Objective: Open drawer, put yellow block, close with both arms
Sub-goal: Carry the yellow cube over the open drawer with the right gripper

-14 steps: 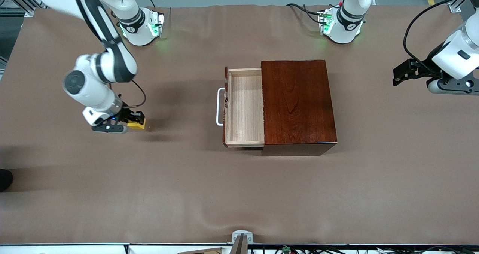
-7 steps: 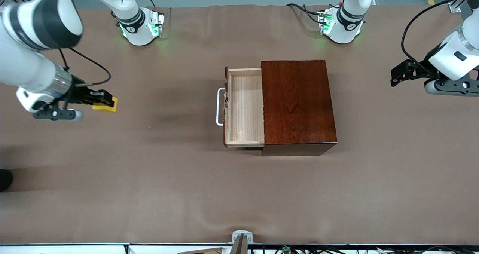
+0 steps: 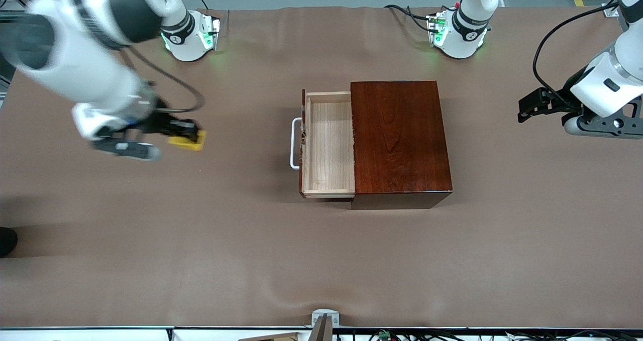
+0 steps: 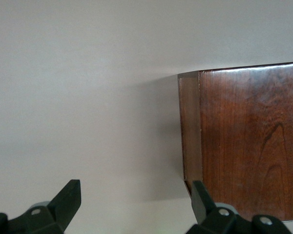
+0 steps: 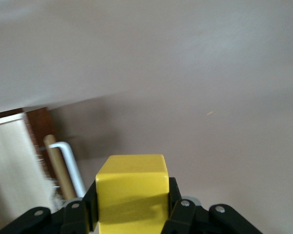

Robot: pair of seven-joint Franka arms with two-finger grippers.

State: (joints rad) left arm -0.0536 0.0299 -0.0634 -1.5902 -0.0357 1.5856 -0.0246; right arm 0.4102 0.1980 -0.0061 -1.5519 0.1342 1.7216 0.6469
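While drawer (image 3: 329, 145) stands open, yellow block (image 3: 188, 141) gripped aloft

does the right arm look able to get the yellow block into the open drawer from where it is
Probably yes. The right end effector holds the yellow block up over bare table, and the drawer stands pulled out with nothing between them.

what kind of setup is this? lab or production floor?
Looks like a robotics lab bench: two arms bolted at one edge of a brown-covered table, props only: a wooden box with an open drawer and a yellow block in the right gripper.
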